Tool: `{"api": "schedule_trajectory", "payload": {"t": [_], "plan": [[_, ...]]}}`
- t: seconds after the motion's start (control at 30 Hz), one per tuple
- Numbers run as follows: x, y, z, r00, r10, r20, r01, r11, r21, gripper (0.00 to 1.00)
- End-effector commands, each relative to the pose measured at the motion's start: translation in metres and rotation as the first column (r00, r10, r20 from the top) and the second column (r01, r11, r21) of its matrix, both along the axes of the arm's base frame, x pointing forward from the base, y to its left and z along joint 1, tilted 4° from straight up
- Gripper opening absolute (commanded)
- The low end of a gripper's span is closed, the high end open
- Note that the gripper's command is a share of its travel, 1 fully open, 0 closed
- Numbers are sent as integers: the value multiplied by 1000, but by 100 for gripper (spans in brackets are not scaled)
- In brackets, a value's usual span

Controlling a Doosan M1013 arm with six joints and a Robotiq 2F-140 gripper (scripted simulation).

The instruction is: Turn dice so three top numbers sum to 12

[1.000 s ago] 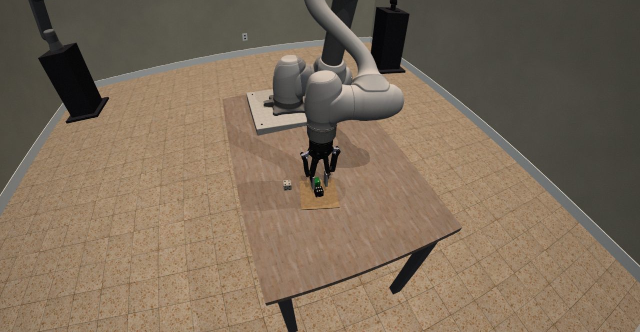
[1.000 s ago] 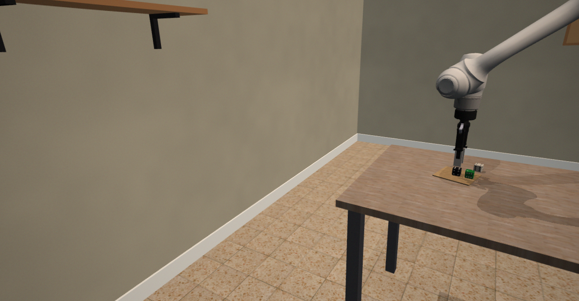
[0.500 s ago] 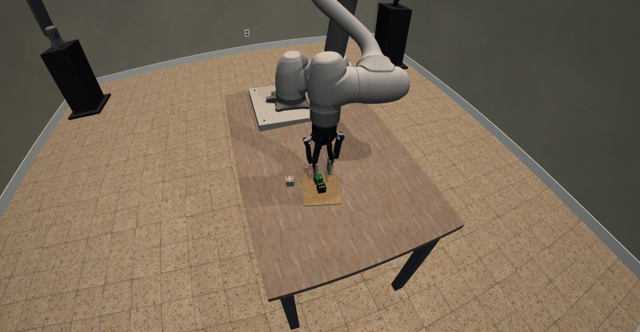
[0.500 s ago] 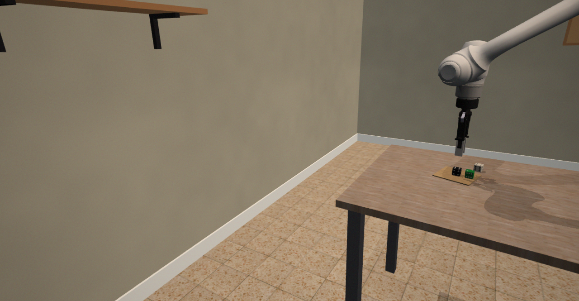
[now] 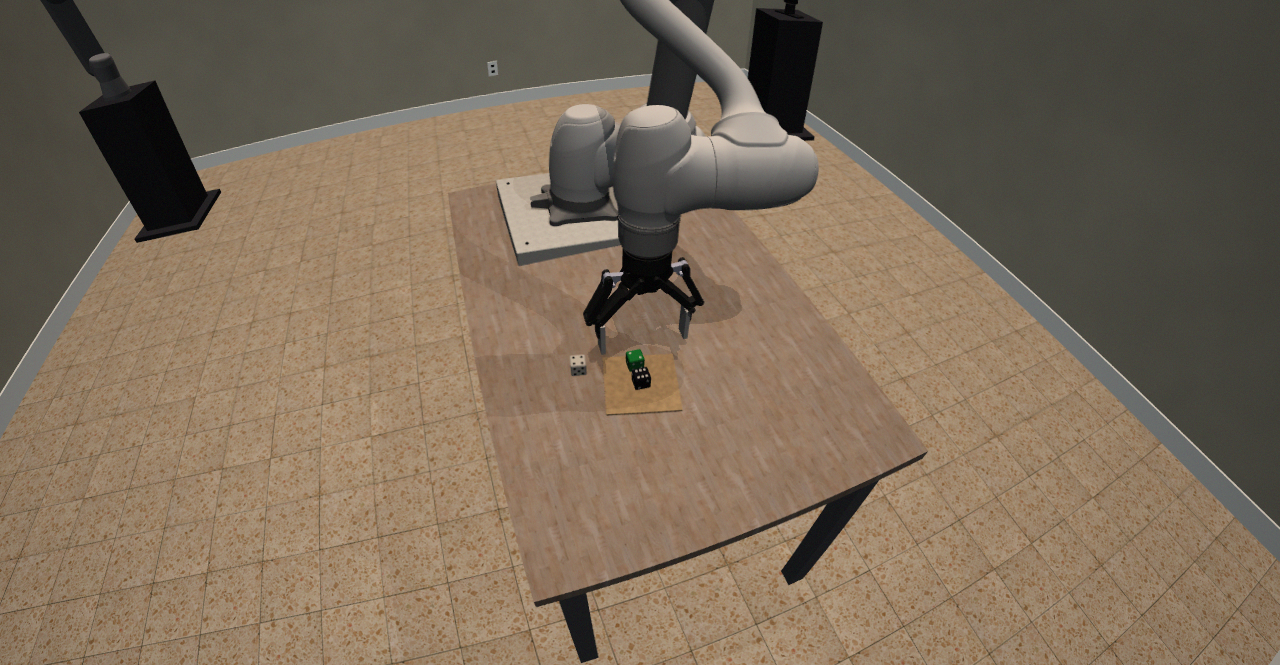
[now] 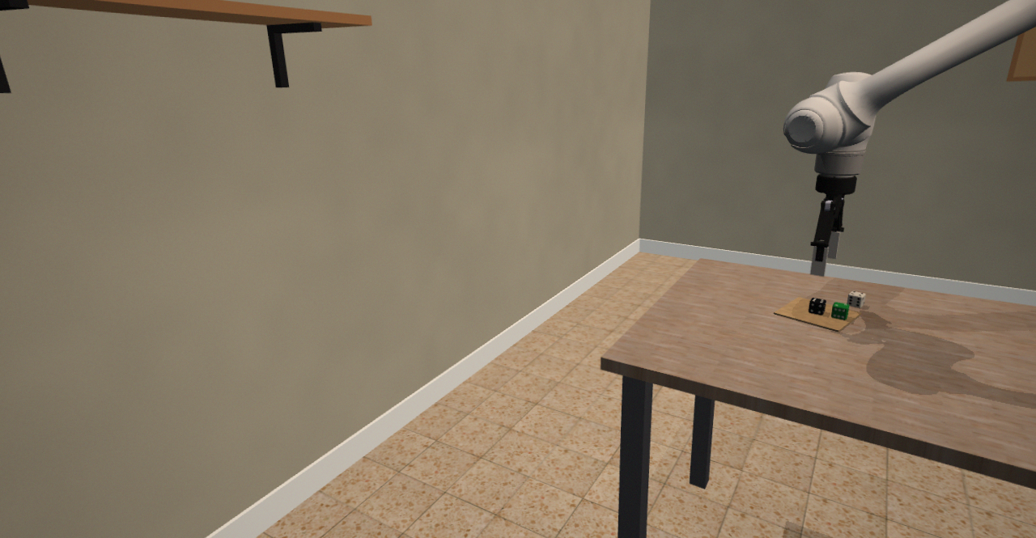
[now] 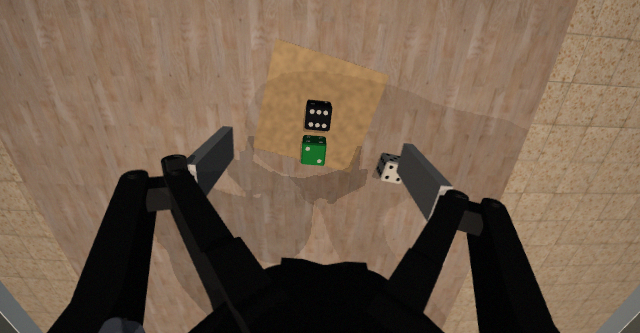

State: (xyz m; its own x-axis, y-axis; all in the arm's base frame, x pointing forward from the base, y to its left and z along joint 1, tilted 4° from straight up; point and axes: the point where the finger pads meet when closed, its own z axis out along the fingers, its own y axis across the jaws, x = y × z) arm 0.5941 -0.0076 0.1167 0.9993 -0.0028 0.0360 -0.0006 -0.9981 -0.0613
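Dice were split between the mat and the bare table. In the top view the black die (image 5: 640, 380) lay nearest, well inside the tan mat (image 5: 657, 399); the wrist view showed six white pips on its top face (image 7: 318, 115). Just beyond it, close but with a sliver of mat between them, the green die (image 5: 634, 357) sat at the mat's far edge; its top face showed two white pips in the wrist view (image 7: 313, 150), and in the other views was too small to read. The white die (image 5: 579, 365) lay off the mat to the left, on the wooden table (image 5: 698, 482), near the mat's far left corner but apart from it; its top number could not be made out.

Farther back and higher, the gripper (image 5: 641, 331) hung above the table with its jaws spread fully wide and nothing between them. It stood just past the mat's far edge, so both dice on the mat lay nearer than the fingertips. In the exterior view the fingers (image 6: 818, 265) ended clear of the dice, raised above the tabletop. The wrist view showed the green die between the two grey pads, far below them, and the white die (image 7: 389, 167) partly hidden behind the right-hand pad (image 7: 419, 179).

The mat lay flat on the table, holding two dice.
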Motion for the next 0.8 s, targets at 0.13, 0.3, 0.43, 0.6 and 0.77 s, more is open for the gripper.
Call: {"api": "schedule_trajectory", "payload": {"t": [0.13, 0.3, 0.43, 0.6, 0.77], "plan": [[0, 0, 0, 1000, 0, 0, 0, 1000, 0, 100], [0, 0, 0, 1000, -5, 0, 5, 1000, 0, 100], [-1, -2, 0, 998, -58, -4, 58, 998, 2, 100], [-4, -9, -1, 969, -246, -16, 246, 969, 7, 100], [-8, -18, -2, 882, -470, -33, 471, 882, 10, 100]]}}
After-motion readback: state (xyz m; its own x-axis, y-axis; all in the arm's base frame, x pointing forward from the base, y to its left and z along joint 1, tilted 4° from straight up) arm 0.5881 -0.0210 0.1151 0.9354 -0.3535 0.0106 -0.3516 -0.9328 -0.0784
